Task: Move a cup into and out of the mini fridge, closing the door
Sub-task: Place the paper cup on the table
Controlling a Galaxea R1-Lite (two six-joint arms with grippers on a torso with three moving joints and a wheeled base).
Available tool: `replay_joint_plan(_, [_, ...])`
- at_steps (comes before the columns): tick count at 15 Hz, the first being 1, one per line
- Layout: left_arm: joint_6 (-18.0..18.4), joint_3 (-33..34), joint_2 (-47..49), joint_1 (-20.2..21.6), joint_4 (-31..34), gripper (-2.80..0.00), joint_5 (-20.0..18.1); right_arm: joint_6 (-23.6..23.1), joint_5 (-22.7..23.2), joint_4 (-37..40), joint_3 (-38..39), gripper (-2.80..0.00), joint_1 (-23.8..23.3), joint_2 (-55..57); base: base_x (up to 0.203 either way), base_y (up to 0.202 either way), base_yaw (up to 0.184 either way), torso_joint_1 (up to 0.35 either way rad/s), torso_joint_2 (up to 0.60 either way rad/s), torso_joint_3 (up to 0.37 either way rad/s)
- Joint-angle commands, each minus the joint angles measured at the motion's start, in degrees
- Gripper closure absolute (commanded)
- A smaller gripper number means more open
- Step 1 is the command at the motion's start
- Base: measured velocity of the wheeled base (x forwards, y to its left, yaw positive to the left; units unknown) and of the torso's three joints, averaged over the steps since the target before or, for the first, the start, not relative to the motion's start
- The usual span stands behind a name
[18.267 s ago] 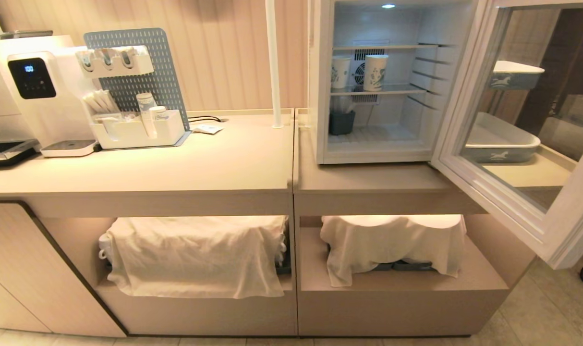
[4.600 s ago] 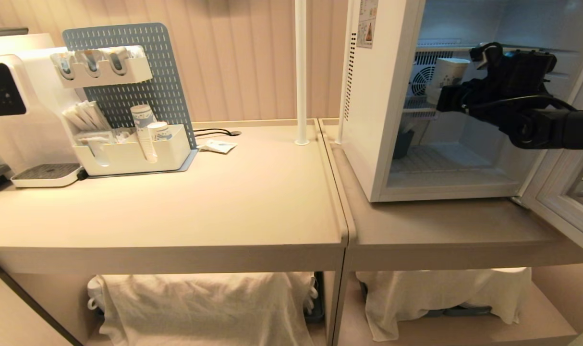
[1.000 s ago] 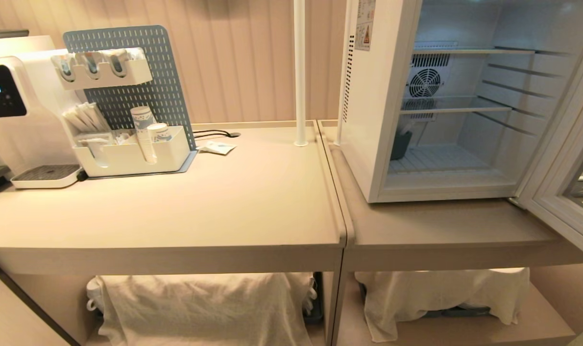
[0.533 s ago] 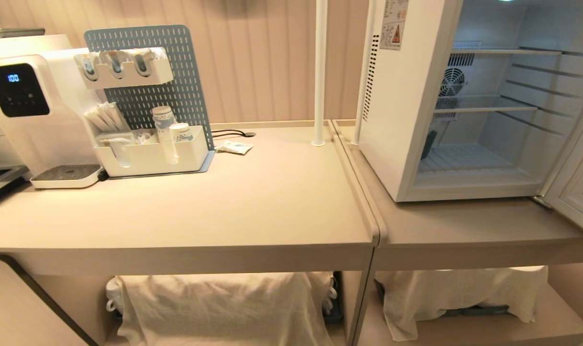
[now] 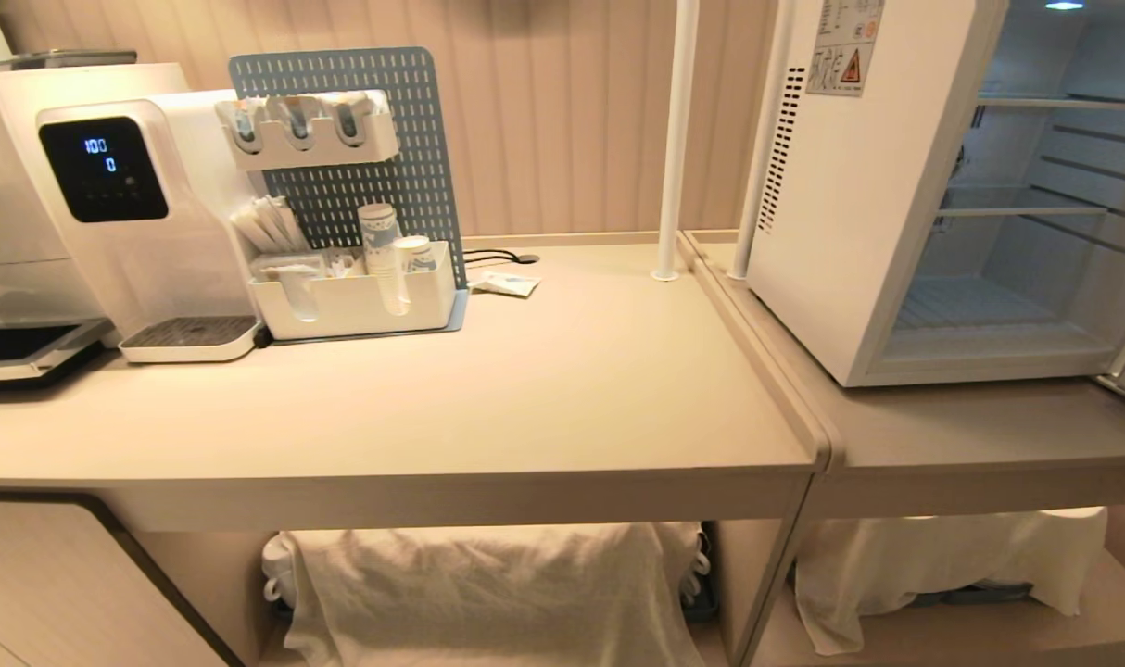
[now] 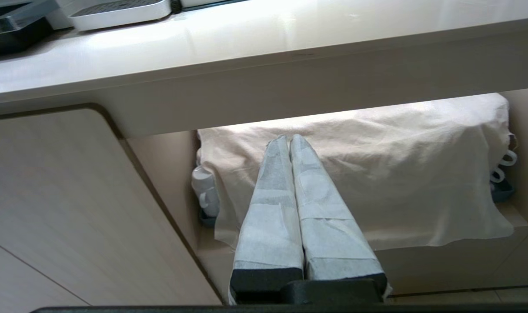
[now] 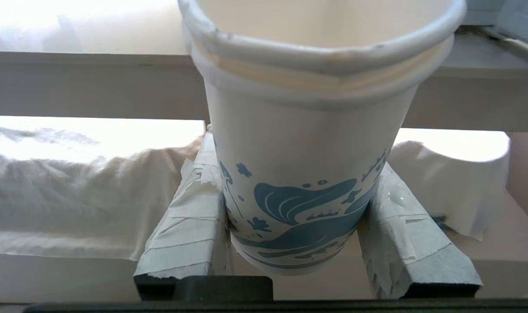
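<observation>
Right tool (image 7: 294,243) is gripping the cup (image 7: 307,174) low on its printed side, below the tabletop (image 7: 94,78) edge; this thin paper looks light and crushable, so a gentle squeeze near the stiffer base is suiting it. Left tool (image 6: 289,141) is hanging closed, empty.

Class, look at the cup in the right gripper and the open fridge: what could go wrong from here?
1. The right gripper pinches the cup only near its base; it might tip or slip out.
2. The fridge stands open, with its door almost out of the head view, so closing it may be forgotten.
</observation>
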Motion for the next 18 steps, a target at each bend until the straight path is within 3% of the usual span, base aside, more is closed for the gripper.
replay_joint_plan(1, [-0.06, 0.01, 0.0, 0.06, -0.01, 0.0, -0.02, -0.14, 0.03, -0.02, 0.0, 0.0, 0.01, 0.01, 0.0, 0.192, -0.004, 0.002, 0.0, 0.002])
replay_joint_plan(18, [-0.21, 0.1, 0.0, 0.06, 0.08, 0.0, -0.16, 0.22, -0.06, 0.07, -0.09, 0.0, 0.01, 0.01, 0.0, 0.193, 0.0, 0.002, 0.0, 0.003])
